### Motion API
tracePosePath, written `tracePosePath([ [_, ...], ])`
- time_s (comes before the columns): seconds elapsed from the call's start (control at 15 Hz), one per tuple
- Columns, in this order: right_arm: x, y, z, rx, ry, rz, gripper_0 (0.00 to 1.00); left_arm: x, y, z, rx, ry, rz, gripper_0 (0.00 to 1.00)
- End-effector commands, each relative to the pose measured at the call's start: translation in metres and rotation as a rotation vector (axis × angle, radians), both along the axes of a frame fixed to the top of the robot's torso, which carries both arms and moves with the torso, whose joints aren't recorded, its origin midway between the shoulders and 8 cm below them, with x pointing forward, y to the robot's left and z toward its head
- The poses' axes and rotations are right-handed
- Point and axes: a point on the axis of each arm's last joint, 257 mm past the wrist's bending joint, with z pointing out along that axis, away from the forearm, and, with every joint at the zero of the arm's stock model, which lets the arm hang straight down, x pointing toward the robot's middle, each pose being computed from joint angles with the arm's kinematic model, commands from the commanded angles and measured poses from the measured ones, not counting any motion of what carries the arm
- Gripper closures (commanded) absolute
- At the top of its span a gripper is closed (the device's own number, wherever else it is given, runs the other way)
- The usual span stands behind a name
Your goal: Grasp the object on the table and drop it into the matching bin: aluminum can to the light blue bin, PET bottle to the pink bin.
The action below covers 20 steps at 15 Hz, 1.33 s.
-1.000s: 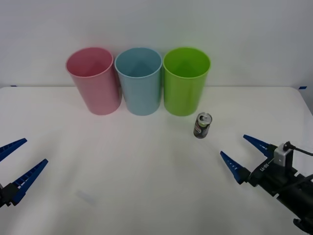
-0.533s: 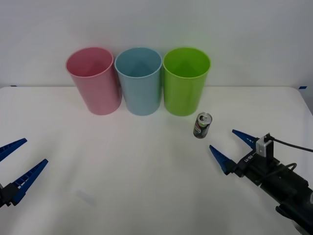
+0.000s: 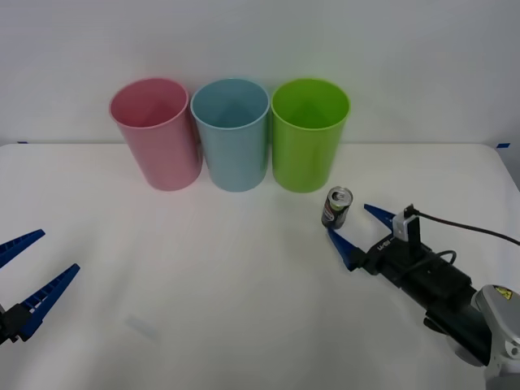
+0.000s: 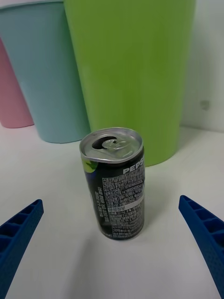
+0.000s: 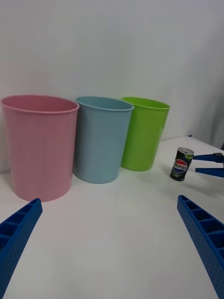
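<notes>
On the white table (image 3: pixel 203 284), the right gripper (image 3: pixel 351 229) stood spread beside the upright aluminum can (image 3: pixel 335 208), apparently lined up to straddle it, while the left gripper (image 3: pixel 24 280) waited apart, likewise spread.

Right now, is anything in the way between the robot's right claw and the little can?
No, nothing visible. The right gripper is open with the aluminum can just ahead of its blue fingers, bare white table between them. The lime green bin stands behind the can, not in front. The left gripper waits open, far off.
</notes>
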Motion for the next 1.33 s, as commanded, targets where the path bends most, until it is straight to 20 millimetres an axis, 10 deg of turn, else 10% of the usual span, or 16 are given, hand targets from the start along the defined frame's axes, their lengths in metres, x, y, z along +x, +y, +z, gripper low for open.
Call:
tracePosePath([
  [0.07, 0.011, 0.009, -0.004, -0.002, 0.006, -0.003, 0.00, 0.000, 0.000, 0.000, 0.000, 0.000, 0.000, 0.00],
  [1.2, 0.048, 0.046, -0.014, -0.064, 0.011, -0.038, 0.00, 0.000, 0.000, 0.000, 0.000, 0.000, 0.000, 0.00],
  [1.27, 0.048, 0.047, -0.013, -0.064, 0.007, -0.035, 0.29, 0.000, 0.000, 0.000, 0.000, 0.000, 0.000, 0.00],
  [1.33, 0.048, 0.047, -0.013, -0.060, 0.009, -0.038, 0.86, 0.000, 0.000, 0.000, 0.000, 0.000, 0.000, 0.00],
])
